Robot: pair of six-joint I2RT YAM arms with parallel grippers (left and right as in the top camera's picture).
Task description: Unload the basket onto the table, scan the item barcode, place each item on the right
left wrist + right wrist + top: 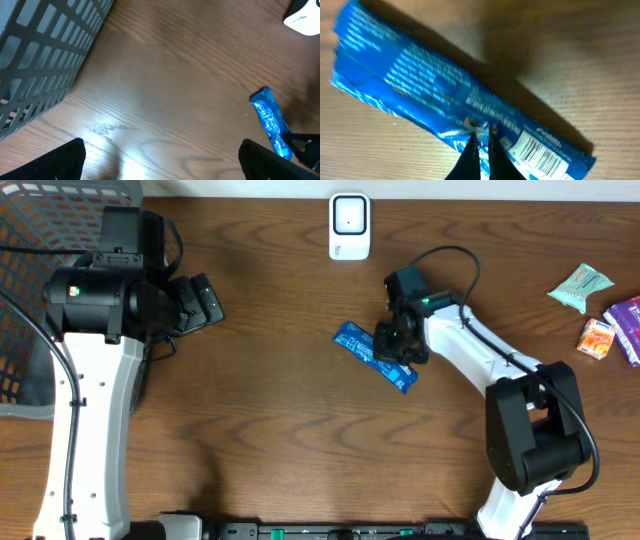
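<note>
Brown wood table (pixel 270 420), grey basket (pixel 30 270) on the left, white scanner (pixel 349 225) at the back. The blue wrapper (pixel 358 343) is mid-table with the right gripper (pixel 481 141) pinched tight on its edge by the barcode (pixel 538 152). The left gripper (pixel 212 302) gapes wide by the basket, holding nothing.

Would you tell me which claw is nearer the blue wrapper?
Right. The right claw is pinching the blue wrapper; the left claw hangs open far off near the basket.

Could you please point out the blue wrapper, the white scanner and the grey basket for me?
blue wrapper (pixel 352 340), overhead view, its uncovered end.
white scanner (pixel 349 225), overhead view, centre of its face.
grey basket (pixel 45 60), left wrist view, its mesh wall.
</note>
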